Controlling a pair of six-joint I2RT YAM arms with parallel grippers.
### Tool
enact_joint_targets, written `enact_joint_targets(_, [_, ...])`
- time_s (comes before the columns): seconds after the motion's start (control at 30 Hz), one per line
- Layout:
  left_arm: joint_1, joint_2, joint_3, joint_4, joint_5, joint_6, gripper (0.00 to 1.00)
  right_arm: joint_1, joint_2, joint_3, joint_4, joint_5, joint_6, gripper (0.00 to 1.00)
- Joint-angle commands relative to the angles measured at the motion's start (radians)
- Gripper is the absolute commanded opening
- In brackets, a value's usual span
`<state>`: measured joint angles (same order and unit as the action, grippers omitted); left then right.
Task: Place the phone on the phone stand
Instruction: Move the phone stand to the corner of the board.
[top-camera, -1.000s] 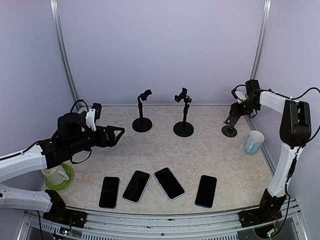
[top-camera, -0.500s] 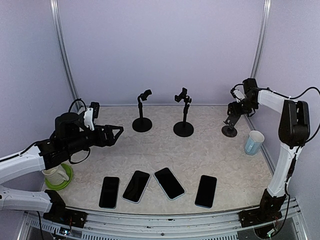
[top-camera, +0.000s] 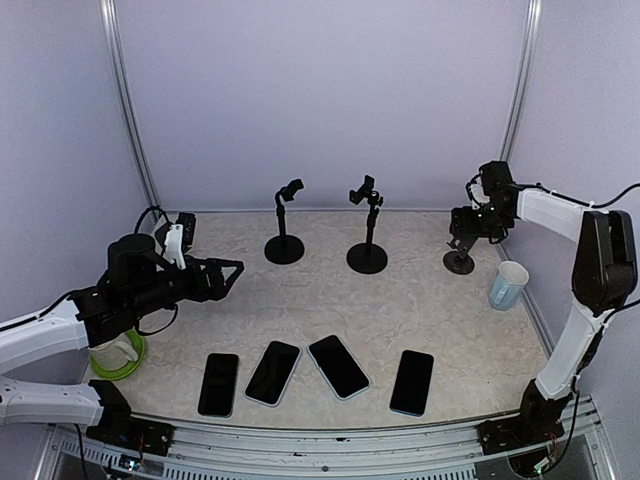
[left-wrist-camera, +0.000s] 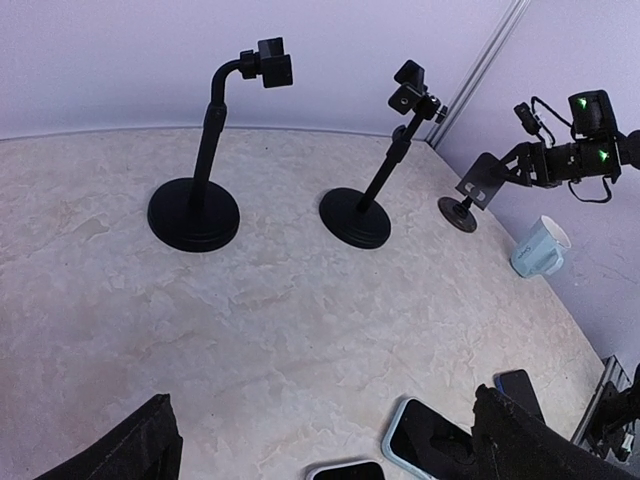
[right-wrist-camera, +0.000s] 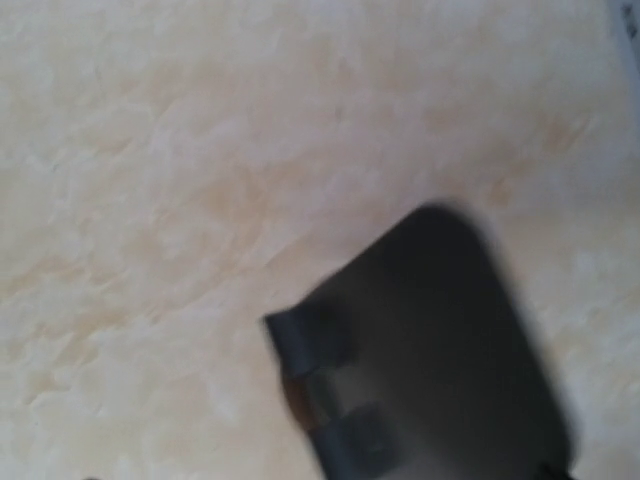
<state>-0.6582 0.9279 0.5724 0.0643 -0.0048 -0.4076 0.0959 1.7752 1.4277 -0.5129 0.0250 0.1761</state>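
Observation:
Several dark phones lie in a row near the front edge: (top-camera: 218, 384), (top-camera: 273, 372), (top-camera: 338, 366), (top-camera: 411, 382). Three black phone stands stand at the back: a left one (top-camera: 285, 240), a middle one (top-camera: 367, 250), and a short one with a flat plate (top-camera: 459, 258) on the right. My right gripper (top-camera: 464, 224) hovers just above that plate (right-wrist-camera: 430, 350), jaws spread wide and off it. Over the left of the table my left gripper (top-camera: 226, 275) is open and empty, its fingers (left-wrist-camera: 130, 450) framing bare table and phone tops (left-wrist-camera: 430, 440).
A pale blue mug (top-camera: 508, 285) stands close to the short stand at the right wall. A cream mug on a green saucer (top-camera: 118, 352) sits under my left arm. Walls close in the back and both sides.
My right gripper has opened, come off the short stand's plate and lifted slightly. My left arm has drawn back a little to the left, still open.

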Motion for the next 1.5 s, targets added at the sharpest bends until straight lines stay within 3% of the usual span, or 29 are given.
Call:
enact_joint_targets(0.0, [-0.006, -0.03, -0.028, 0.032, 0.003, -0.012, 0.99, 0.048, -0.052, -0.061, 0.021, 0.09, 0.09, 0.92])
enact_joint_targets(0.27, [-0.006, -0.04, -0.044, 0.035, -0.003, -0.014, 0.99, 0.088, -0.149, -0.135, 0.02, 0.238, 0.142, 0.92])
enact_joint_targets(0.47, [-0.006, -0.016, -0.047, 0.06, 0.005, -0.019, 0.99, 0.13, -0.169, -0.148, 0.095, 0.136, 0.104, 0.89])
enact_joint_targets(0.67, [-0.006, -0.001, -0.05, 0.074, 0.019, -0.032, 0.99, 0.174, -0.02, -0.015, 0.09, 0.08, 0.035, 0.89])
enact_joint_targets(1.03, [-0.006, -0.04, -0.055, 0.048, 0.003, -0.039, 0.99, 0.174, 0.342, 0.394, -0.11, 0.221, -0.038, 0.9])
enact_joint_targets(1.27, [-0.006, -0.032, -0.047, 0.048, 0.002, -0.038, 0.99, 0.154, 0.449, 0.509, -0.154, 0.184, -0.062, 0.91])
enact_joint_targets(1.47, [-0.006, -0.022, -0.048, 0.055, 0.0, -0.037, 0.99, 0.127, 0.481, 0.506, -0.157, 0.112, -0.074, 0.9])
